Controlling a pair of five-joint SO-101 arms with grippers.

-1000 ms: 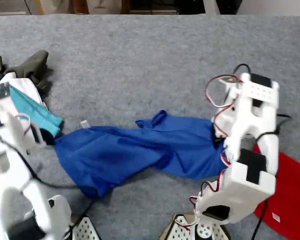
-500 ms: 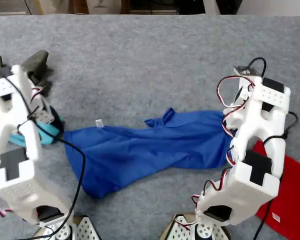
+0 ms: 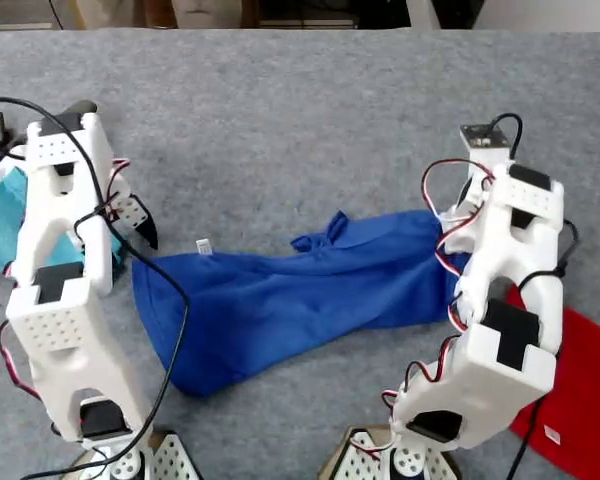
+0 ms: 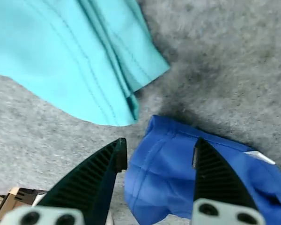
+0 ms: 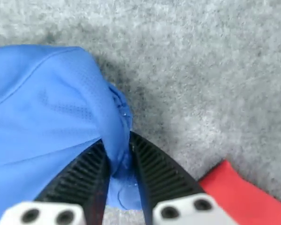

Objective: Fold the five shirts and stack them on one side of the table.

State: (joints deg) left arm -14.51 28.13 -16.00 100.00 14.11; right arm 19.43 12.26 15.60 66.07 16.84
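A blue shirt [image 3: 280, 300] lies stretched out across the middle of the grey table [image 3: 280, 120]. My right gripper [image 5: 117, 149] is shut on the shirt's right end, and a fold of the blue shirt [image 5: 51, 103] is pinched between its black fingers. In the high view the right gripper [image 3: 448, 262] sits at that same end. My left gripper [image 4: 159, 150] stands open over the left corner of the blue shirt [image 4: 168, 159], one finger on each side of it. In the high view the left gripper [image 3: 140, 232] is at the shirt's left end.
A teal shirt [image 3: 2, 222] lies at the left edge, close to the blue corner, and shows as the teal shirt [image 4: 70, 56] by the left fingers. A dark olive shirt [image 3: 75, 112] lies at the far left. A red shirt [image 3: 580, 380] lies at the near right, its corner [image 5: 243, 192] close to the right gripper.
The left arm swung up from the near left corner to the blue shirt's left end. The right gripper moved toward the far side of the table.
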